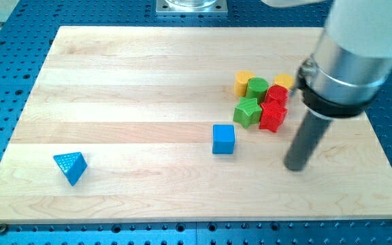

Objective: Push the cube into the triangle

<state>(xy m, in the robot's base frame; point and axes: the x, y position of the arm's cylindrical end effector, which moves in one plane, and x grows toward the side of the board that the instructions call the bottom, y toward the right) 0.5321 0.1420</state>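
A blue cube (224,139) sits on the wooden board near the middle, a little to the view's right. A blue triangle (70,167) lies far off at the view's lower left. My tip (295,165) rests on the board to the right of the cube and slightly lower, with a clear gap between them. The arm's grey body rises above it at the view's upper right.
A cluster of blocks sits above and right of the cube: a yellow cylinder (244,83), a green cylinder (256,87), a green star (248,111), a red block (276,95), a red star (273,116) and a yellow block (284,82) partly hidden by the arm.
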